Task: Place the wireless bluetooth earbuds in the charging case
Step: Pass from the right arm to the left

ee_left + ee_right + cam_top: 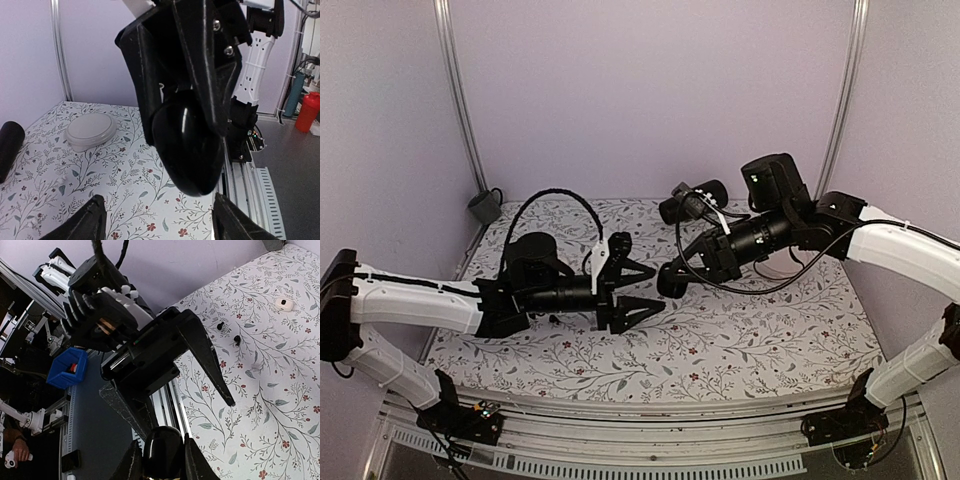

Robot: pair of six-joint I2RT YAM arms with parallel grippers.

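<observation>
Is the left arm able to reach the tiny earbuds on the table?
Probably yes: its end effector is open and holds nothing, and the earbuds lie bare on the tablecloth with nothing over them.

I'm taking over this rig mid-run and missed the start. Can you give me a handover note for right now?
Left gripper: open, pointed at the case, gripping nothing.
Right gripper: shut on the glossy black oval charging case, held above the table; it looks closed.
Two tiny glossy black earbuds: loose on the floral tablecloth, close together, away from both grippers.
Done: case lifted.
Left: open the case, pick up each bud, seat both.
</observation>
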